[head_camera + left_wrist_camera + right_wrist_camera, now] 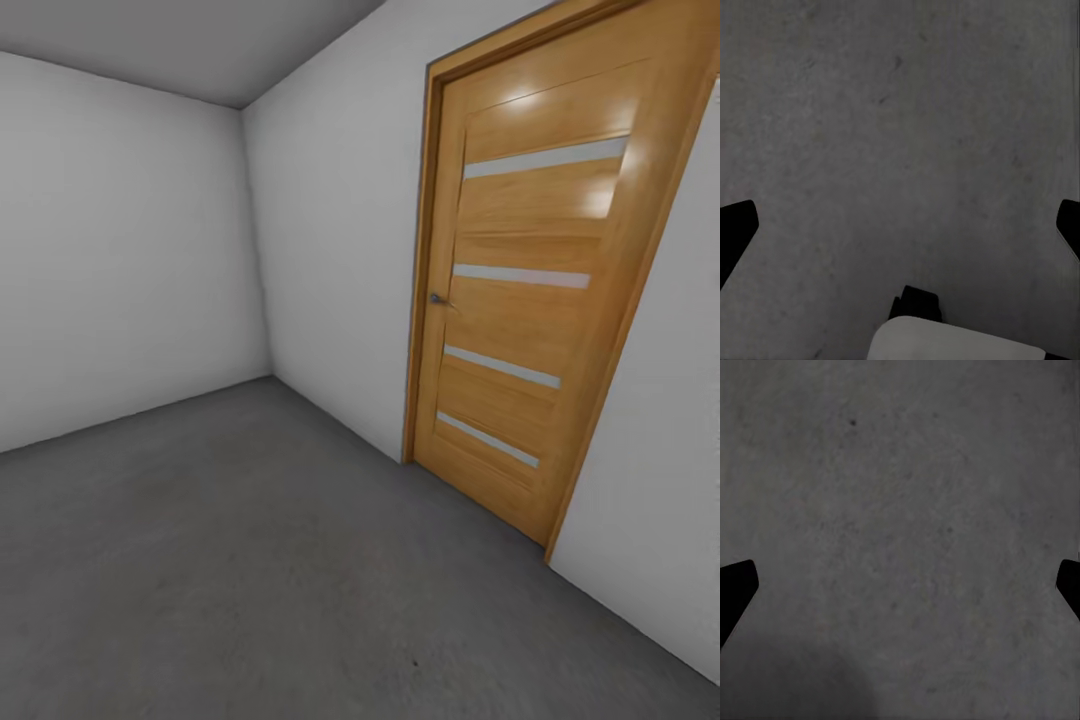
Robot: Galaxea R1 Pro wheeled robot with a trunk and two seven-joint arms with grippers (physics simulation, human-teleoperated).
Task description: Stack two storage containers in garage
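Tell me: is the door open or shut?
Shut. The door sits flush in its frame, with no gap showing, handle level.

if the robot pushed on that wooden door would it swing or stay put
The door looks shut flush in its frame, with a small handle, so a plain push likely won't move it. It seems a stiff, solid slab, probably heavy. Which way it swings cannot be told.

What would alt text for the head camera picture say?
A bare room corner: an orange-brown wooden door with four pale horizontal strips and a small metal handle stands shut in the pale grey wall, above a dark grey concrete floor.
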